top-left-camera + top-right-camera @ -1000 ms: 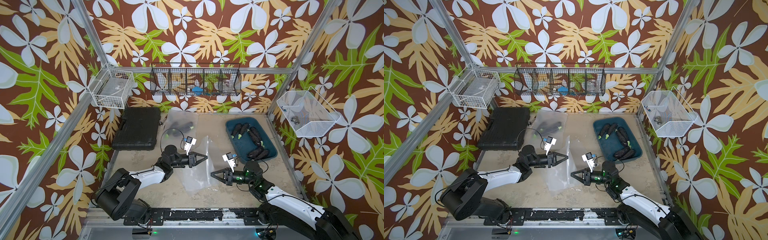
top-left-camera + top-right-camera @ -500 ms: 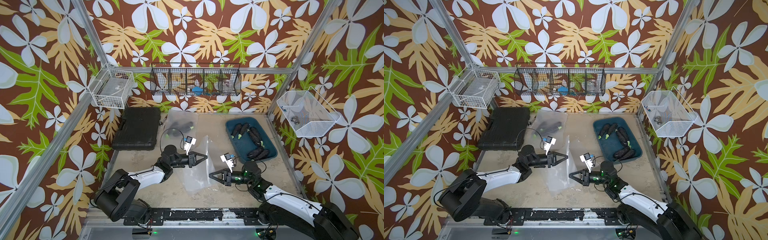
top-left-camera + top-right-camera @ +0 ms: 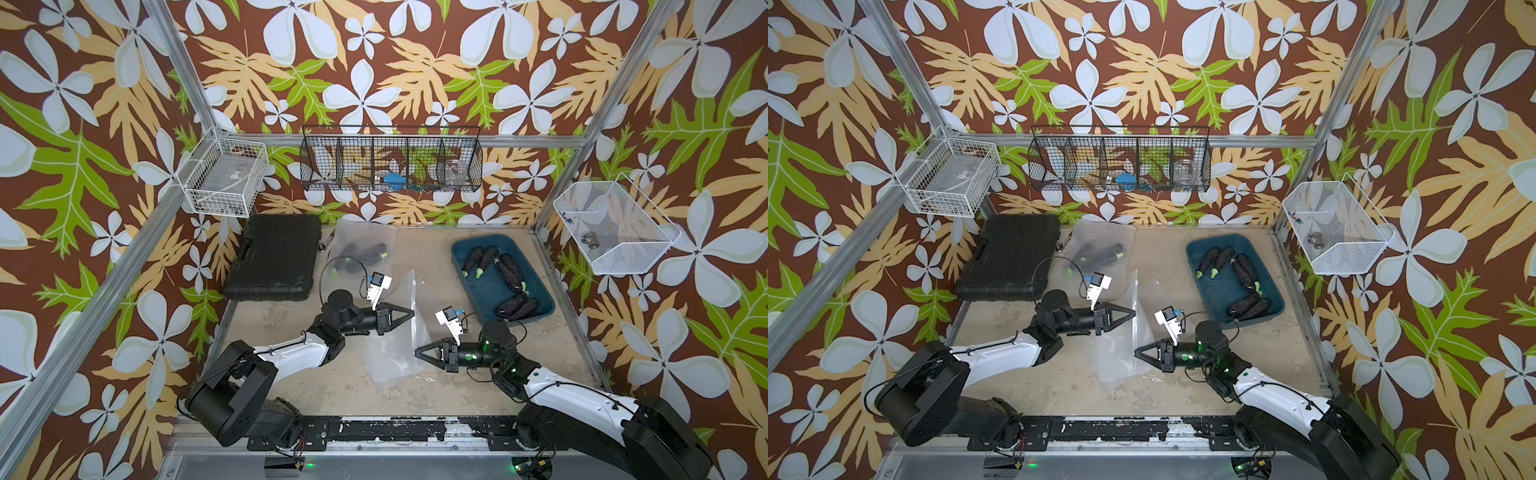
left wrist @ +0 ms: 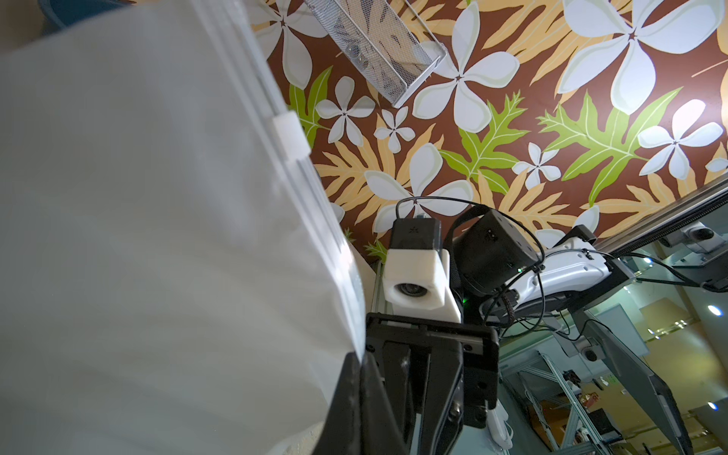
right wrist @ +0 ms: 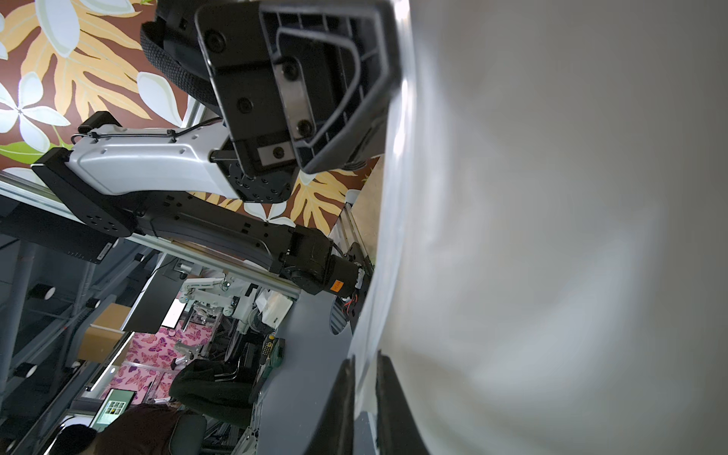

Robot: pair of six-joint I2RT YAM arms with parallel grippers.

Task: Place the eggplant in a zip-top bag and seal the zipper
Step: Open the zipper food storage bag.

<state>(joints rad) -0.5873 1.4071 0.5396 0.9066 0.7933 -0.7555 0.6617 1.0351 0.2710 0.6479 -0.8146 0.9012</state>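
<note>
Now L hand (image 3: 412, 312) & R hand (image 3: 417, 350) pinch bag (image 3: 386, 357) on scuffed tabletop (image 3: 266, 324), floral walls (image 3: 374, 62).

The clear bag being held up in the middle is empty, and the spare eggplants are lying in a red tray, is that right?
Almost. The tray is blue, not red, as both top views show. The rest stands: the clear bag held up in the middle is empty, and the spare eggplants lie in that tray.
</note>
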